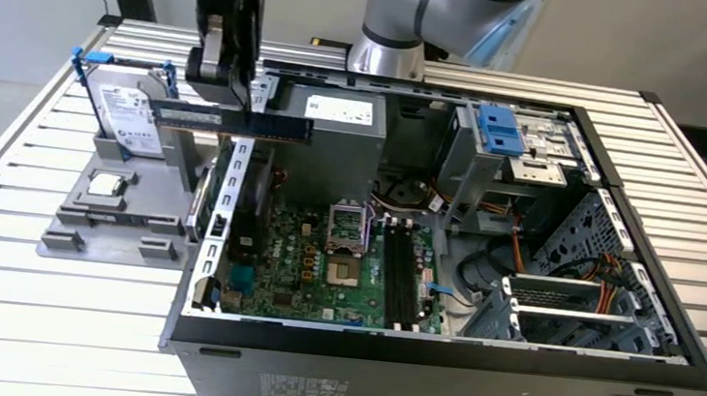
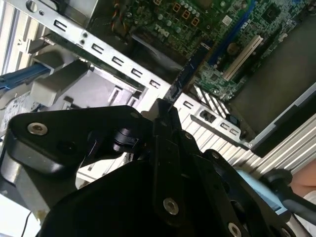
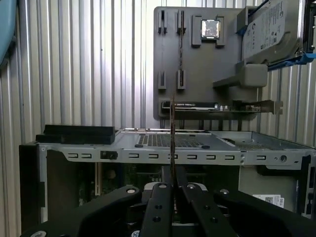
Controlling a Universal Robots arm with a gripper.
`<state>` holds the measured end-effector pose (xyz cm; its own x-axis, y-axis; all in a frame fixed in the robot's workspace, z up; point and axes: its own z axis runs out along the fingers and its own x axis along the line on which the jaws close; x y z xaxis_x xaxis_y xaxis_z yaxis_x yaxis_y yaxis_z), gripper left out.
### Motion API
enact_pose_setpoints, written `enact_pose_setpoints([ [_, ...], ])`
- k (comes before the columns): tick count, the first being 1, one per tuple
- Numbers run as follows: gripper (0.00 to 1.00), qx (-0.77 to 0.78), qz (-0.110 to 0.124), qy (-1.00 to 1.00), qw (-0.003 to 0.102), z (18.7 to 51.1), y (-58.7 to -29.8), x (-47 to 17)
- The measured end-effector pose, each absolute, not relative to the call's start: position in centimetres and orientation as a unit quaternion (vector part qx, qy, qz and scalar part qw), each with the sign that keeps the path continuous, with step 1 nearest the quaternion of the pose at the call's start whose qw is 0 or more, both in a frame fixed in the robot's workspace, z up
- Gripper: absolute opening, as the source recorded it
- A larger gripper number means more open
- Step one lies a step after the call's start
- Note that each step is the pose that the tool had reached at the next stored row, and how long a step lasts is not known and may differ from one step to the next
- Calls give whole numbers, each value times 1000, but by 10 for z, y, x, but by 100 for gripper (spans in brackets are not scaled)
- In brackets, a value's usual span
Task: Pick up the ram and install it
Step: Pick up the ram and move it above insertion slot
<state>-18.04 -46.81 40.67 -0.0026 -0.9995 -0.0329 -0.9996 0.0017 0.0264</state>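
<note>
Dark ram [image 1: 233, 121], one stick, clamped in my pincer [image 1: 245, 108] over one open computer case's [image 1: 442, 357] edge, near one hard drive [image 1: 128, 113].

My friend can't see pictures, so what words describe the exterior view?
The jaws hold the ram level above a side wall of the open computer case. Beside the case, a hard drive and a processor sit in a grey holder.
</note>
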Motion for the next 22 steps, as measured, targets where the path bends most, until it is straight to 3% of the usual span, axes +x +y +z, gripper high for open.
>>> enact_pose_setpoints([
  [22, 0, -706, 22, 708, 1, 407, -468, -121],
])
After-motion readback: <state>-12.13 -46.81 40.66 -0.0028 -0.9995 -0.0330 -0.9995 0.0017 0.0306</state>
